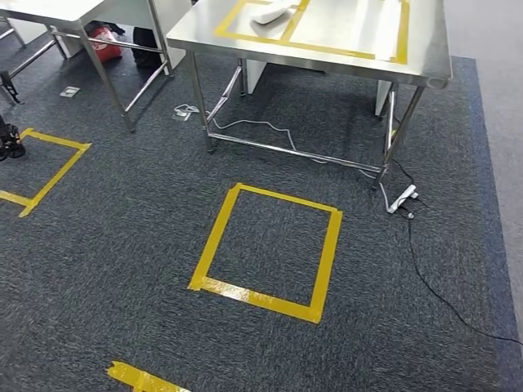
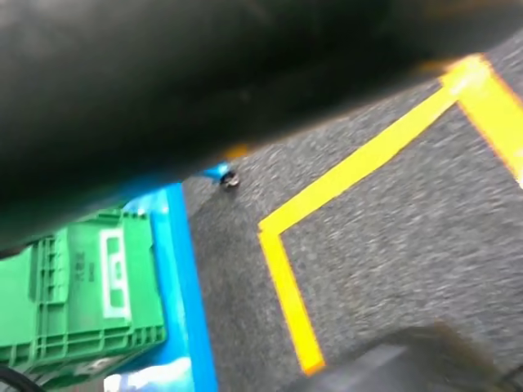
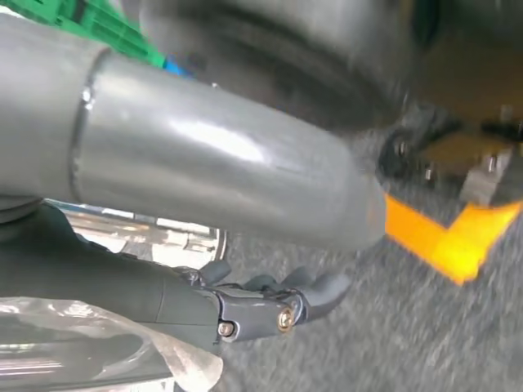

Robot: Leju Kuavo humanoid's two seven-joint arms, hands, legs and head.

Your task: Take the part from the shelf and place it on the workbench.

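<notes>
Workbench glossy brushed steel; carpet rough, matt; crate green plastic.

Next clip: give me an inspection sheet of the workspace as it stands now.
Surface: steel workbench with yellow tape outlines; dark carpet with a yellow tape square.
Job's things: white item lies on the workbench; clear-wrapped shiny item beside the right hand.
Clutter: red bag under the neighbouring table.
Hands: right hand's grip unclear.
Cables: power strip and black cable on the carpet.
Surroundings: green crate.
</notes>
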